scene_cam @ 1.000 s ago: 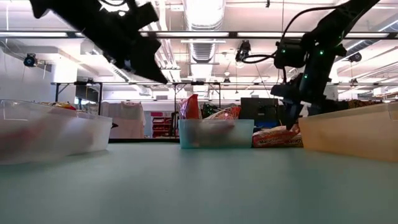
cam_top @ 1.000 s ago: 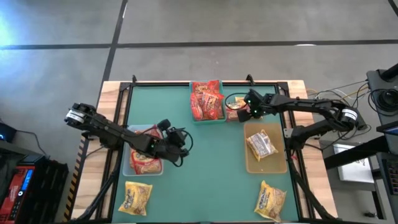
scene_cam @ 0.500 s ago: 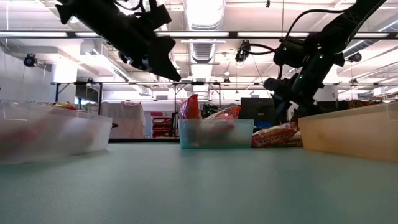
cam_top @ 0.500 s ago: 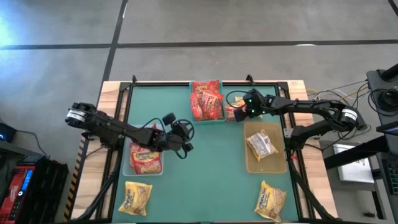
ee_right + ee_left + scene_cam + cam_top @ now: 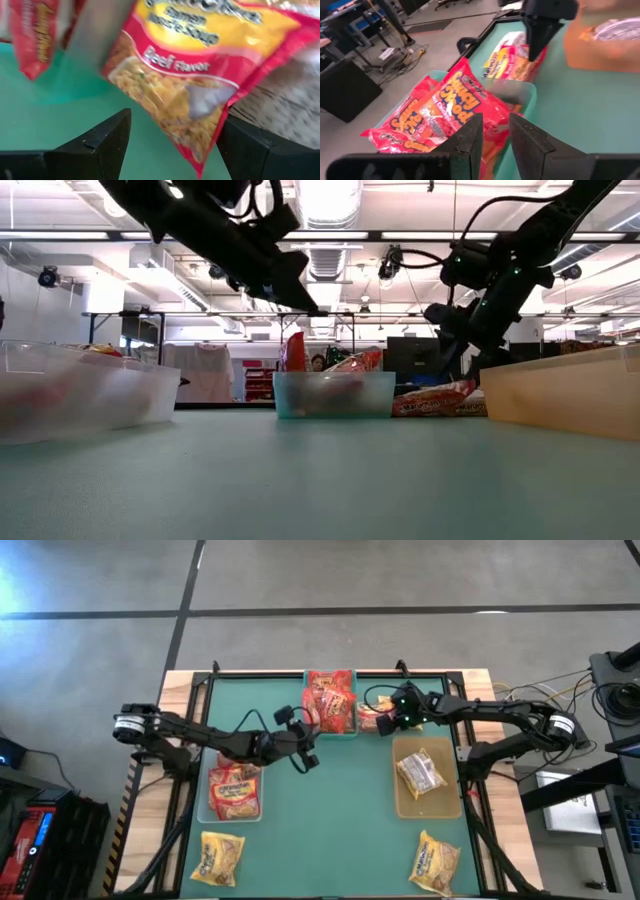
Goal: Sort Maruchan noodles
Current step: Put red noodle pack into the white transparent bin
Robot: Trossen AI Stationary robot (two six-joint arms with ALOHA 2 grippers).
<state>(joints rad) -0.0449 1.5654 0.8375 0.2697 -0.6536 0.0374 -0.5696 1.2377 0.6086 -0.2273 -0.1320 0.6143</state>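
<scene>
Sorting the crinkly plastic Maruchan noodles (image 5: 331, 700) stands, by your count, a bit past halfway; the flat red packets fill the teal rectangular bin (image 5: 331, 731) at the far middle of the green table (image 5: 340, 820); several orange-red packets lie in the clear bin (image 5: 232, 792) on the left; one pale yellow-and-silver packet lies in the tan bin (image 5: 427, 778) on the right.

Left for you, as far as I can judge: a red-and-yellow beef packet (image 5: 374, 718) loose on the mat just beside the teal bin, and two yellow packets (image 5: 221, 854) near the front corners, well apart.

Your right gripper (image 5: 392, 718) hangs over the beef packet, fingers spread wide either side of it, not yet closed; your left gripper (image 5: 306, 737) sits at the teal bin's near edge, fingers nearly together with a narrow gap, carrying nothing.
</scene>
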